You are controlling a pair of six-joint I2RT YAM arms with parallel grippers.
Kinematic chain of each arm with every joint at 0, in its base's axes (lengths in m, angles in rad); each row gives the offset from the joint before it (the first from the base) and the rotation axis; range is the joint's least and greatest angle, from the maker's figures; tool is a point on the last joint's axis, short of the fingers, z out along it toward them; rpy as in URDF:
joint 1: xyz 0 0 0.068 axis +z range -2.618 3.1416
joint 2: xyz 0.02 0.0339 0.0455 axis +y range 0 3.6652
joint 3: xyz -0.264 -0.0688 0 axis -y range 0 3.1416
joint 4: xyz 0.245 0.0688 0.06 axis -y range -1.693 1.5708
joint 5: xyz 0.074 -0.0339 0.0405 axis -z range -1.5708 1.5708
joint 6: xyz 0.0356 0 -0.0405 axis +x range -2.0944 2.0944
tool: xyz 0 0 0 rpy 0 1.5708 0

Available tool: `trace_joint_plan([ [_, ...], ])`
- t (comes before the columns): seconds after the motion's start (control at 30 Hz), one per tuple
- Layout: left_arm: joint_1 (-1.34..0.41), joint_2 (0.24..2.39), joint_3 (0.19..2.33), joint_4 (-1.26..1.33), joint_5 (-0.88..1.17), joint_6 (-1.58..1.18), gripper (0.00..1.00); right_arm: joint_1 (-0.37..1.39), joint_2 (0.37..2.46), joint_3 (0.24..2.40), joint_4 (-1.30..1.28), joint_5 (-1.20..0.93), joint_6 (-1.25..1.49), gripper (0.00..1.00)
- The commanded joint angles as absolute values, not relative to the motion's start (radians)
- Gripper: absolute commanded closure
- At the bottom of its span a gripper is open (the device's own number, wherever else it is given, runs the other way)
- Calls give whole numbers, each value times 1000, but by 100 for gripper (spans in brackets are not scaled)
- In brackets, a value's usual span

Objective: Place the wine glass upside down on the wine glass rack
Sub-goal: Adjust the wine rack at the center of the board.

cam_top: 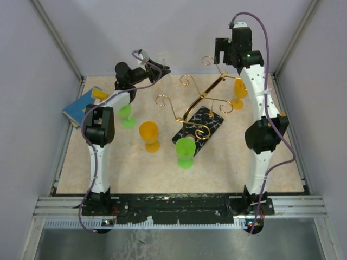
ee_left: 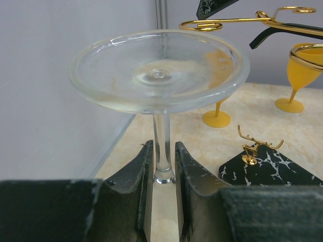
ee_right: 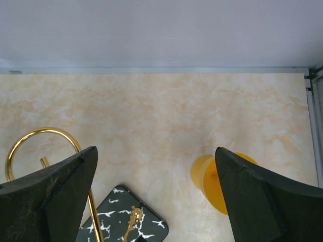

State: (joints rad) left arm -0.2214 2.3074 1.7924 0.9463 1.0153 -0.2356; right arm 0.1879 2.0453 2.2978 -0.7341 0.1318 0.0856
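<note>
Clamped in my left gripper (ee_left: 164, 166), the wine glass (ee_left: 159, 70) stem seems thin, slick, brittle (foot beyond my tips); right gripper (ee_right: 156, 191) gapes empty.

The wine glass rack (cam_top: 209, 122) is set mid-way on the bench (cam_top: 244, 168); one goblet (cam_top: 149, 135) is stood to its left, a second goblet (cam_top: 185, 151) just before it.

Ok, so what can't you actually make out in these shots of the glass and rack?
Left wrist: the glass bowl, hidden behind the left gripper.
Top: the glass, clear, almost lost against the wall.
Right wrist: the rack, cut off by the bottom edge; the orange glass, partly behind the right gripper.
</note>
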Motion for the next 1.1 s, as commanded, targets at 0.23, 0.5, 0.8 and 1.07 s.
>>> trace_joint_plan([
  [0.23, -212, 2259, 1787, 997, 1028, -245, 100, 189, 2074, 2329, -766, 54, 66, 1],
  [0.5, -210, 2255, 1782, 999, 1034, -247, 100, 222, 2127, 2402, -762, -115, 55, 1],
  [0.8, -209, 2240, 1754, 1001, 1032, -236, 100, 270, 2167, 2464, -768, -236, 28, 1],
  [1.07, -187, 2198, 1704, 985, 1034, -208, 100, 306, 2173, 2460, -735, -285, 18, 1],
])
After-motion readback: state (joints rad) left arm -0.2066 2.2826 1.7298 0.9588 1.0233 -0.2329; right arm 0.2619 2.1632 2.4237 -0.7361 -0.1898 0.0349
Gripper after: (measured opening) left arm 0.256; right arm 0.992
